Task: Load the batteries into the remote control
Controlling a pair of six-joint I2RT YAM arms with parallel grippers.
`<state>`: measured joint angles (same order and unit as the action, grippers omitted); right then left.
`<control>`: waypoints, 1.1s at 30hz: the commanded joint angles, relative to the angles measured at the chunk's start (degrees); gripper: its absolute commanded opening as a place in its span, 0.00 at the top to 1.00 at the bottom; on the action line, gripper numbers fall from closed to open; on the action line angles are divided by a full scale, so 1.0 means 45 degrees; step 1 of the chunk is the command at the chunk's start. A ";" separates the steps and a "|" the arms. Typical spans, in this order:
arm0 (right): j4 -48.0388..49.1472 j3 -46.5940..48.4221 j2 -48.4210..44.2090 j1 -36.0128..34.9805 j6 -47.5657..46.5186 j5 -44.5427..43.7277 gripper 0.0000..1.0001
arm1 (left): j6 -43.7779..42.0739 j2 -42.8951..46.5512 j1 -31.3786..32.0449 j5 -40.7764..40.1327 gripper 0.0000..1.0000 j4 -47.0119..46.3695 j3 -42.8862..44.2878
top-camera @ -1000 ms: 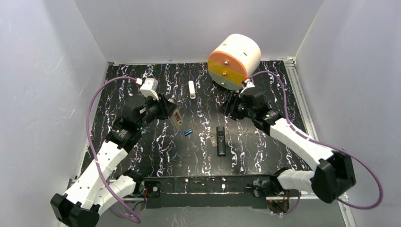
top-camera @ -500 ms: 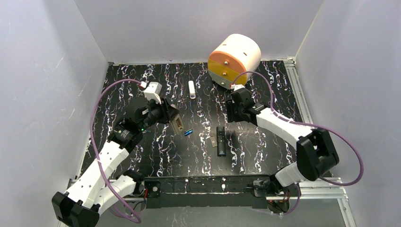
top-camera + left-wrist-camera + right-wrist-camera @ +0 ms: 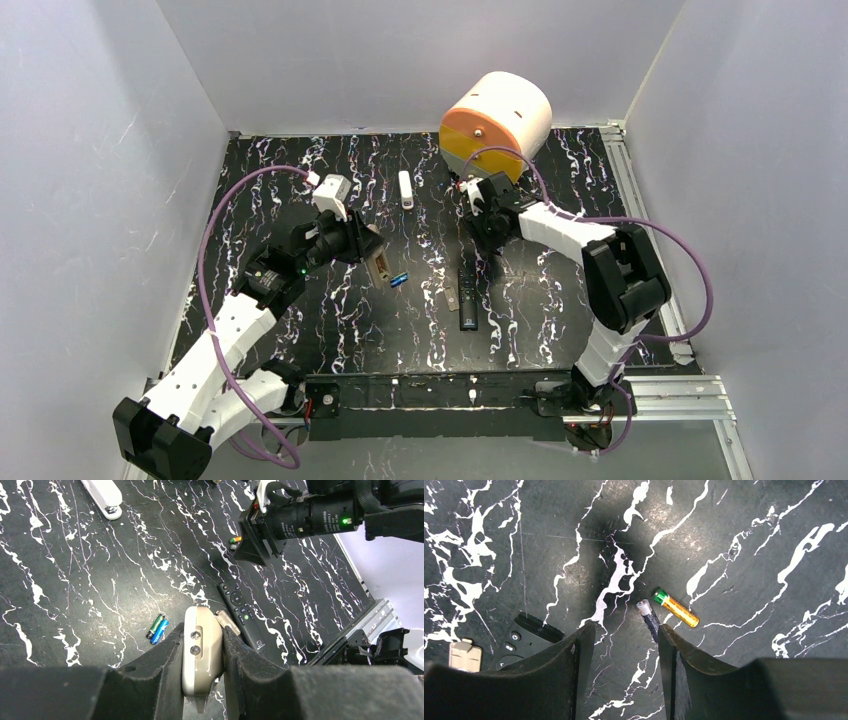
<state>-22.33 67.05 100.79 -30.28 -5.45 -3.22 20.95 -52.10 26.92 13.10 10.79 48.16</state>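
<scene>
The remote control (image 3: 202, 652), white with a tan back, stands edge-on between the fingers of my left gripper (image 3: 201, 632), which is shut on it; from above, this remote control (image 3: 378, 266) hangs well above the table. Beside it lie two batteries, one blue (image 3: 160, 631) and one dark green (image 3: 153, 626), touching each other (image 3: 399, 279). My right gripper (image 3: 625, 629) hovers open and empty over the table (image 3: 489, 236). A dark battery (image 3: 648, 619) lies against its right fingertip (image 3: 665, 632), and a gold battery with a green end (image 3: 676, 608) lies just beyond it.
A slim black remote (image 3: 466, 297) lies in the middle with a small tan cover piece (image 3: 452, 298) beside it. A narrow white stick (image 3: 406, 189) lies further back. An orange, yellow and white drum (image 3: 495, 125) stands at the back right.
My right arm has come down and its gripper now points down over the two batteries near the black remote, jaws a little narrower. The left gripper has shifted slightly right with the remote.
</scene>
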 commanded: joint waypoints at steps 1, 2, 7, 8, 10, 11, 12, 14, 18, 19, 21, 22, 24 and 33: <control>-0.0415 0.0530 0.0434 0.0376 -0.1039 0.0535 0.44 | -0.0239 0.0053 0.0051 0.0350 1.00 -0.0034 0.0156; -0.0508 0.0552 0.0507 0.0398 -0.1086 0.0547 0.46 | -0.0241 0.0080 0.0036 0.0367 1.00 -0.0034 0.0162; -0.0460 0.0288 0.0637 0.0486 -0.1220 0.0560 0.53 | -0.0156 0.0073 0.0034 0.0385 1.00 -0.0055 0.0119; -0.0443 0.0241 0.0674 0.0505 -0.1226 0.0550 0.54 | -0.0131 0.0073 0.0034 0.0403 1.00 -0.0088 0.0101; -0.0379 0.0163 0.0762 0.0532 -0.1248 0.0546 0.56 | -0.0070 0.0073 0.0036 0.0415 1.00 -0.0105 0.0069; -0.0317 0.0157 0.0819 0.0554 -0.1281 0.0568 0.57 | -0.0066 0.0073 0.0034 0.0417 1.00 -0.0108 0.0073; -0.0295 0.0171 0.0882 0.0579 -0.1297 0.0610 0.58 | -0.0066 0.0078 0.0034 0.0417 1.00 -0.0094 0.0078; -0.0270 0.0285 0.1022 0.0629 -0.1336 0.0619 0.59 | -0.0073 0.0088 0.0037 0.0399 1.00 -0.0074 0.0078; -0.0516 0.0746 0.1398 0.0655 -0.1423 0.1068 0.63 | -0.0065 0.0055 0.0034 0.0432 1.00 -0.0089 0.0076; -0.0542 0.0794 0.1470 0.0655 -0.1425 0.1061 0.63 | -0.0049 0.0037 0.0037 0.0446 1.00 -0.0085 0.0078; -0.0604 0.0833 0.1603 0.0648 -0.1405 0.1047 0.66 | -0.0061 0.0044 0.0034 0.0414 1.00 -0.0080 0.0074; -0.0646 0.0815 0.1656 0.0647 -0.1405 0.1060 0.68 | -0.0059 0.0052 0.0044 0.0426 1.00 -0.0105 0.0061; -0.0795 0.0770 0.1715 0.0645 -0.1358 0.1018 0.71 | -0.0046 0.0072 0.0034 0.0403 1.00 -0.0129 0.0032; -0.1159 0.0679 0.1945 0.0272 -0.1396 -0.0372 0.72 | -0.0103 0.0073 0.0035 0.0381 1.00 -0.0090 -0.0003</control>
<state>-24.12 69.34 106.91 -28.18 -10.92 -0.30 20.78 -52.10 26.92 14.20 10.76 48.16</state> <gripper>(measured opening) 0.283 0.255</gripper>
